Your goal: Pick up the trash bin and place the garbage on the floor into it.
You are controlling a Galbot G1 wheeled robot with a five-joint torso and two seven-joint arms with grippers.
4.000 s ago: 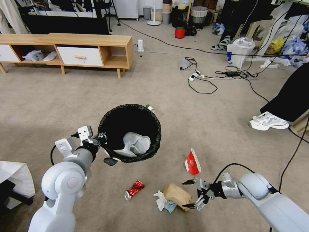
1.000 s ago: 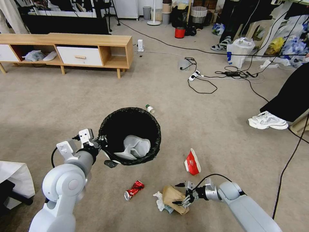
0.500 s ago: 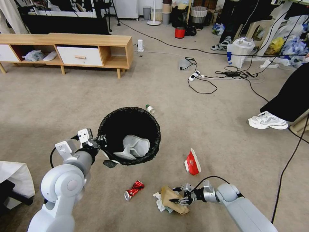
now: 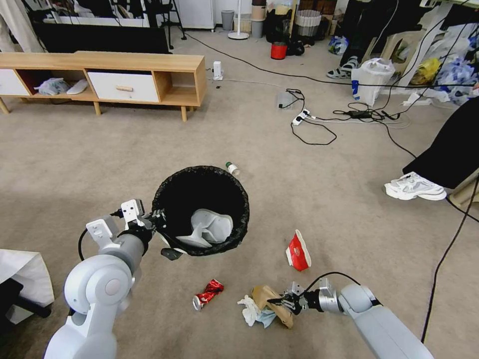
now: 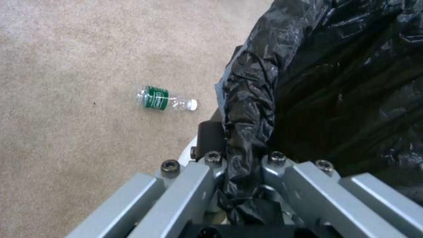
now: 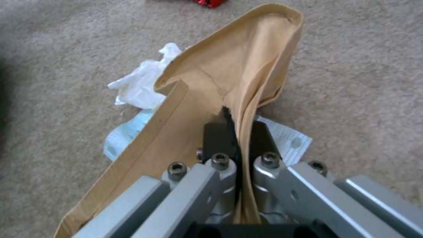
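My left gripper [image 4: 158, 219] is shut on the near-left rim of the trash bin [image 4: 243, 209], a round pail lined with a black bag, held off the floor [image 4: 100, 159]. The left wrist view shows the gripper [image 5: 240, 155] pinching the bag's folded rim [image 5: 251, 92]. Something white [image 4: 212, 227] lies inside the bin. Low on the carpet, my right gripper [image 4: 279, 302] is shut on the brown cardboard piece [image 4: 267, 295], which bends up between its fingers [image 6: 264, 135]. Beside it lie a white tissue with a blue mask [image 4: 252, 311], a crushed red can [image 4: 208, 294] and a red-white carton [image 4: 298, 251]. A green-labelled bottle [image 4: 232, 168] lies beyond the bin.
A low wooden cabinet [image 4: 124, 75] stands at the back left. Cables and a power strip [image 4: 304, 117] cross the carpet at the back right. A person's white shoe [image 4: 414, 187] rests at the right. A white bag [image 4: 25, 279] sits by my left side.
My right gripper came down from open above the cardboard and shut on it, folding it upward. The bin dropped slightly in my left gripper.
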